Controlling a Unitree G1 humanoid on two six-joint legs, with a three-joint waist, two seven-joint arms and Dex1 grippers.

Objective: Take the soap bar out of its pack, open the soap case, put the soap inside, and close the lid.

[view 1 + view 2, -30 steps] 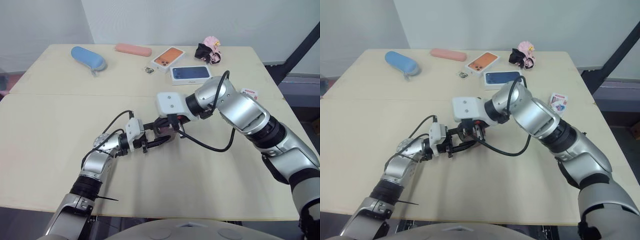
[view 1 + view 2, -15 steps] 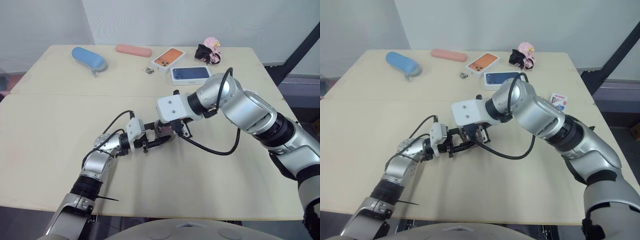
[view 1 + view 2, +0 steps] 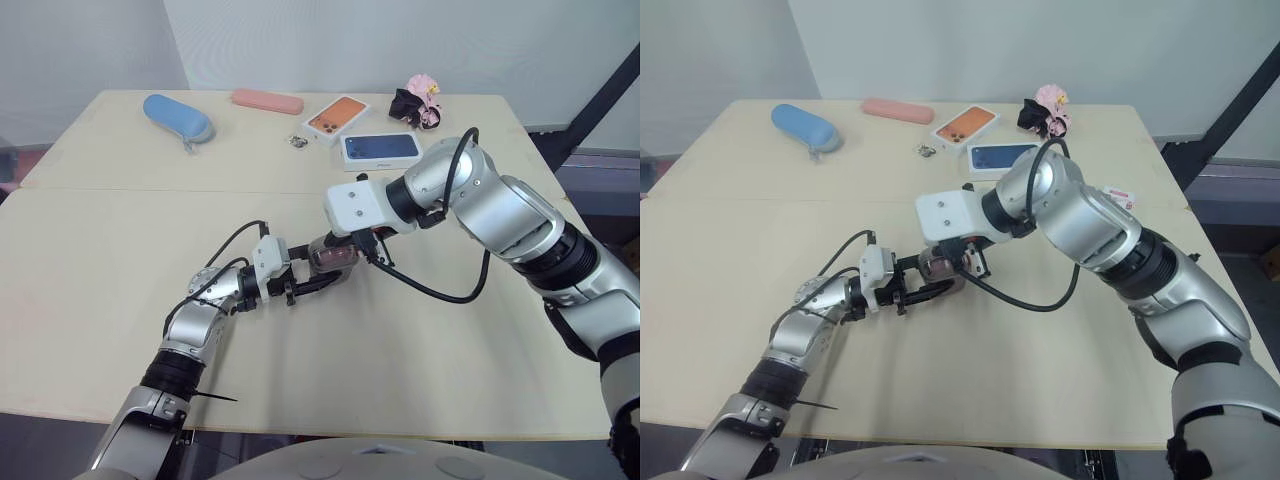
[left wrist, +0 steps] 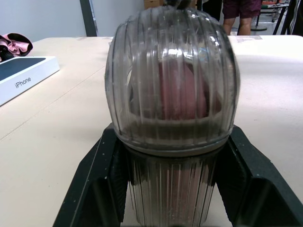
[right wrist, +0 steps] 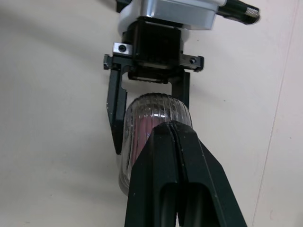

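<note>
Soap case (image 3: 333, 255), clear ribbed, pink soap (image 4: 175, 90) inside, lid down, mid-worktop (image 3: 120, 250): clamped between the left gripper's (image 3: 320, 275) 2 fingers to steady it; right gripper (image 5: 173, 132), fingers pressed together, over the lid, likely pressing it home.

Bright, even light across the table (image 3: 90, 260) on my feed, shadows soft and faint. Only glare I'm getting is small glints on the ribbed soap case (image 4: 171, 90) up close.

Beige table (image 3: 100, 260), soap case (image 3: 333, 255), blue pouch (image 3: 176, 116), pink pouch (image 3: 266, 100), orange box (image 3: 337, 115), blue box (image 3: 380, 147), perhaps keys (image 3: 297, 141)
</note>
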